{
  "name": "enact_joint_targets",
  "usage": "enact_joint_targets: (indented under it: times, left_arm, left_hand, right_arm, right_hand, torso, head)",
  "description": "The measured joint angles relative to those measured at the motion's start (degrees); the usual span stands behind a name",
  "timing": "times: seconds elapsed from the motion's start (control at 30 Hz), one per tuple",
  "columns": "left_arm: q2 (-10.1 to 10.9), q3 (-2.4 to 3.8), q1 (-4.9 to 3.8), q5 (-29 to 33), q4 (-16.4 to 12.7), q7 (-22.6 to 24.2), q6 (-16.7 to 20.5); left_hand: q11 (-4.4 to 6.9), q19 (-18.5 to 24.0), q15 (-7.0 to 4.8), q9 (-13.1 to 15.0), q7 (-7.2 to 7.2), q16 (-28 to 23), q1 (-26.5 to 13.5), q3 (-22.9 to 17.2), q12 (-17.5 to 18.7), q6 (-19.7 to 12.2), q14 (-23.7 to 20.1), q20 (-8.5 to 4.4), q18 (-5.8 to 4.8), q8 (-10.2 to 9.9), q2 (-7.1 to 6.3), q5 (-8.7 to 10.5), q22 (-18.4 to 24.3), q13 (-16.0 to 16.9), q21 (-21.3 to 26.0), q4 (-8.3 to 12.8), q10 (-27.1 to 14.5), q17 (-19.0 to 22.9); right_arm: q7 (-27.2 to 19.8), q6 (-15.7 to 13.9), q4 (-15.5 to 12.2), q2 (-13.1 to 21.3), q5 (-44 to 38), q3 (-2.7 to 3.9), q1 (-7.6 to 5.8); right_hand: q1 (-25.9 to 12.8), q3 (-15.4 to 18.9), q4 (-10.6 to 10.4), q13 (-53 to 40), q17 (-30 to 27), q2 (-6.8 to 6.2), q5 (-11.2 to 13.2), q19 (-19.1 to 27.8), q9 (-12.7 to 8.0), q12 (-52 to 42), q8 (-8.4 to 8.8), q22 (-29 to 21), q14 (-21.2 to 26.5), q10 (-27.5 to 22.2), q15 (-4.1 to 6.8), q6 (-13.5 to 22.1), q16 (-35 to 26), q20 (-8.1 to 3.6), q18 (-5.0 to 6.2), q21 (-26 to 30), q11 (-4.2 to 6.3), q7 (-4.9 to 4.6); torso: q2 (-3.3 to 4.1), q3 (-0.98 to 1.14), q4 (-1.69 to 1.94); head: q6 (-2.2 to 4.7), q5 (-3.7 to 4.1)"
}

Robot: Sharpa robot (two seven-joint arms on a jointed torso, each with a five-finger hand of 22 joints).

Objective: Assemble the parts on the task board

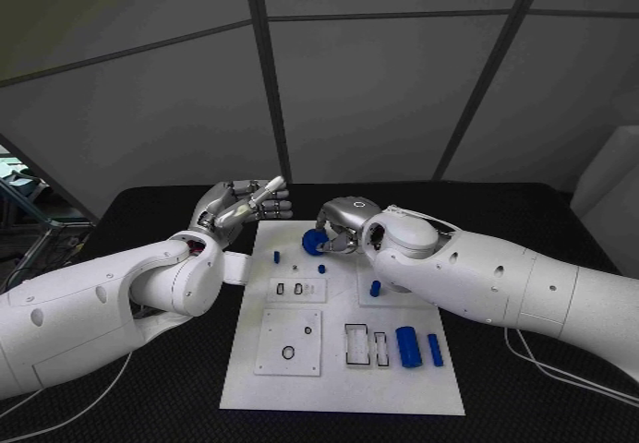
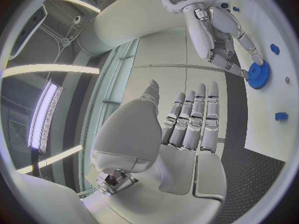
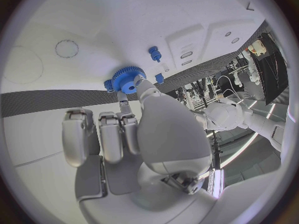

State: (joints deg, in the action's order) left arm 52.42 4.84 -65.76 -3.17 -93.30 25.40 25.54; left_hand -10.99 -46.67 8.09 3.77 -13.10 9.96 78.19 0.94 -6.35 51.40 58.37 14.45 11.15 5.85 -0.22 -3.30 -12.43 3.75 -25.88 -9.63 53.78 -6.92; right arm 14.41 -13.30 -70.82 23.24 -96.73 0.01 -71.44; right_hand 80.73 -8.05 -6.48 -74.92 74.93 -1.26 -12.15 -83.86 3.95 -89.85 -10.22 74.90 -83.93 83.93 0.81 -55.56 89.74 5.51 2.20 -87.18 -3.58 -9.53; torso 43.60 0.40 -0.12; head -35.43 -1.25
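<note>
My right hand [image 1: 349, 224] pinches a blue toothed gear [image 1: 314, 242] just above the far end of the white task board [image 1: 333, 383]. The right wrist view has the gear [image 3: 127, 79] at the fingertips [image 3: 142, 87], close over the board. My left hand [image 1: 240, 207] is raised beside the board's far left corner, fingers straight, holding nothing. In the left wrist view its bare palm [image 2: 187, 122] faces the right hand [image 2: 218, 35] and the gear [image 2: 258, 74]. Small blue pegs [image 1: 277, 257] [image 1: 321, 269] stand near the gear.
Two blue cylinders [image 1: 407, 346] [image 1: 434, 349] lie at the board's near right, beside rectangular slots [image 1: 357, 344]. Another blue piece [image 1: 374, 289] sits by my right forearm. A square plate with a ring [image 1: 289, 352] is at the near left. Black table surrounds the board.
</note>
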Motion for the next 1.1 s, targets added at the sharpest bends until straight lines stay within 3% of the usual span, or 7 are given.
enact_joint_targets:
  times: [0.13,0.2,0.3,0.4,0.6,0.8,1.1]
  left_arm:
    - [0.0,0.0,-0.02,0.0,0.0,0.0,0.0]
    - [0.0,0.0,-0.02,0.0,0.0,0.0,0.0]
    - [0.0,0.0,-0.04,0.0,0.0,0.0,0.0]
    - [0.0,0.0,-0.05,0.0,0.0,-0.1,0.0]
    - [0.0,0.0,-0.06,0.0,0.1,-0.1,0.0]
    - [0.1,0.0,-0.07,0.0,0.1,-0.2,-0.1]
    - [0.5,0.0,-0.08,0.0,0.2,-0.3,-0.1]
  left_hand:
    - [0.0,0.0,0.0,0.0,0.0,0.0,0.0,0.0,0.0,0.0,0.0,0.0,0.0,0.0,0.0,0.0,0.0,0.0,0.0,0.0,0.0,0.0]
    - [0.0,0.0,0.0,0.0,0.0,0.0,0.0,0.0,0.0,0.0,0.0,0.0,0.0,0.0,0.0,0.0,0.0,0.0,0.0,0.0,0.0,0.0]
    - [0.0,0.0,0.0,0.0,0.0,0.0,0.0,0.0,0.0,0.0,0.0,0.0,0.0,0.0,0.0,0.0,0.0,0.0,0.0,0.0,0.0,0.0]
    - [0.0,0.0,0.0,0.0,0.0,0.0,0.0,0.0,0.0,0.0,0.0,0.0,0.0,0.0,0.0,0.0,0.0,0.0,0.0,0.0,0.0,0.0]
    - [0.0,0.0,0.0,0.0,0.0,0.0,0.0,0.2,0.2,0.0,0.0,0.0,0.0,0.0,0.0,0.0,0.0,0.0,0.0,0.2,0.0,0.0]
    - [0.0,0.0,0.0,0.0,0.0,0.0,0.0,0.2,0.2,0.0,0.0,0.0,0.0,0.0,0.0,0.0,0.0,0.0,0.0,0.2,0.0,0.0]
    - [0.0,0.0,0.0,0.0,0.0,-0.2,0.0,0.2,0.2,0.0,0.0,0.0,0.0,0.0,0.0,0.0,0.0,0.0,0.0,0.2,0.0,0.0]
  right_arm:
    - [0.0,0.0,0.2,-0.1,0.0,-0.04,-0.01]
    - [0.0,0.0,0.4,-0.2,0.0,-0.08,-0.01]
    - [0.1,0.0,0.5,-0.3,0.0,-0.23,0.09]
    - [0.1,0.0,0.6,-0.3,0.1,-0.24,0.17]
    - [0.0,0.0,0.5,-0.4,0.6,-0.24,0.16]
    - [-0.3,-0.3,-0.6,0.7,1.4,-0.24,0.16]
    - [-2.1,-5.9,-7.9,9.6,4.3,-0.1,0.45]
  right_hand:
    - [-0.8,-0.2,-0.2,0.0,0.0,-0.37,0.0,0.0,0.0,0.1,0.1,0.0,0.0,0.0,0.0,-0.3,0.0,0.0,0.0,0.0,0.0,-0.03]
    - [-1.5,-0.3,-0.3,0.0,0.0,-0.69,0.0,0.0,0.0,0.5,1.49,0.0,-0.1,0.2,-0.1,-0.2,0.0,0.0,0.0,0.0,-0.23,0.4]
    - [-3.0,-0.6,-0.4,0.0,0.0,-0.83,1.6,-0.1,-0.2,0.9,4.96,0.0,-0.1,0.1,-0.93,5.7,0.0,0.74,0.0,0.0,-0.93,-0.13]
    - [-4.2,-0.3,-0.7,0.0,0.0,-1.37,3.0,-0.1,-0.3,0.9,6.32,0.0,0.0,0.1,-1.25,8.6,0.0,1.17,0.01,0.0,-1.35,-0.52]
    - [-8.2,1.6,-2.5,0.0,0.0,-1.68,2.2,-0.2,0.2,0.9,5.99,0.0,-0.1,0.1,-1.34,8.2,0.0,1.49,0.0,0.0,-1.34,-0.71]
    - [-10.3,2.7,-3.7,0.0,0.0,-0.53,0.9,-0.1,0.4,0.9,5.4,0.0,-0.1,0.1,-1.34,6.9,0.0,1.57,0.0,0.0,-1.34,-0.61]
    - [-10.3,2.5,-3.5,0.0,0.0,-0.54,-0.3,-0.1,0.6,0.5,4.74,0.0,-0.1,0.1,-1.34,5.2,0.0,1.57,0.0,0.0,-1.34,-0.58]
  torso:
    - [0.0,0.01,0.01]
    - [0.0,0.01,0.0]
    - [0.0,0.01,0.0]
    - [0.0,0.01,0.01]
    - [0.01,0.02,0.01]
    - [0.01,0.04,0.01]
    - [-0.11,0.14,-0.16]
  head:
    - [0.0,0.0]
    - [0.0,0.01]
    - [0.0,0.0]
    - [0.02,-0.04]
    - [-0.02,-0.05]
    - [-0.03,-0.15]
    - [0.16,-0.31]
